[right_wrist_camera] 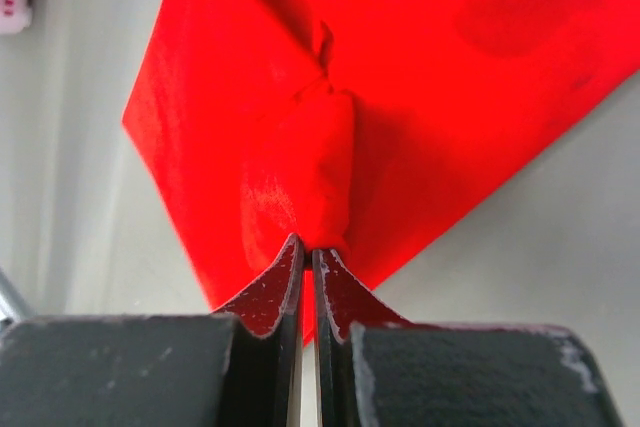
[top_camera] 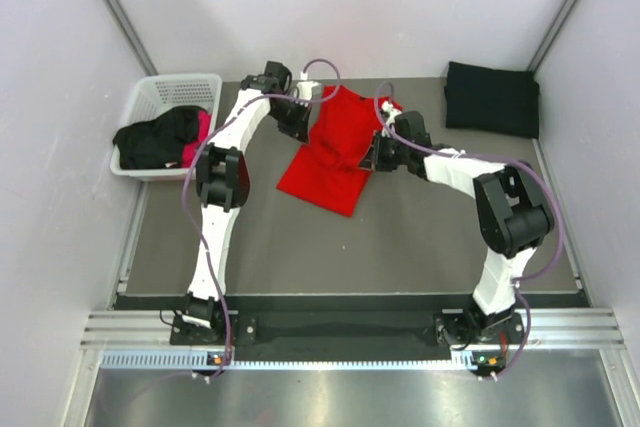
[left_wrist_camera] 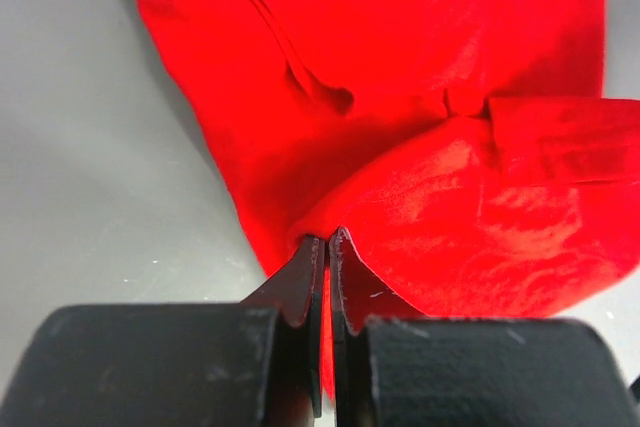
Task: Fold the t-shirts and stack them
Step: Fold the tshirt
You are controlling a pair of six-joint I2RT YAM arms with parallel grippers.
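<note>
The red t-shirt (top_camera: 335, 152) hangs between both arms at the table's middle back, its lower part draped down to the grey surface. My left gripper (top_camera: 297, 112) pinches its left upper edge; in the left wrist view the jaws (left_wrist_camera: 327, 242) are shut on a bunched fold of the red t-shirt (left_wrist_camera: 440, 97). My right gripper (top_camera: 378, 152) holds the right side; the right wrist view shows it (right_wrist_camera: 307, 249) shut on a gathered lump of the red t-shirt (right_wrist_camera: 400, 67). A folded black t-shirt (top_camera: 492, 97) lies at the back right.
A white lattice basket (top_camera: 150, 97) stands at the back left with black and pink clothing (top_camera: 165, 139) spilling over its side. Grey walls close in the table at the back and both sides.
</note>
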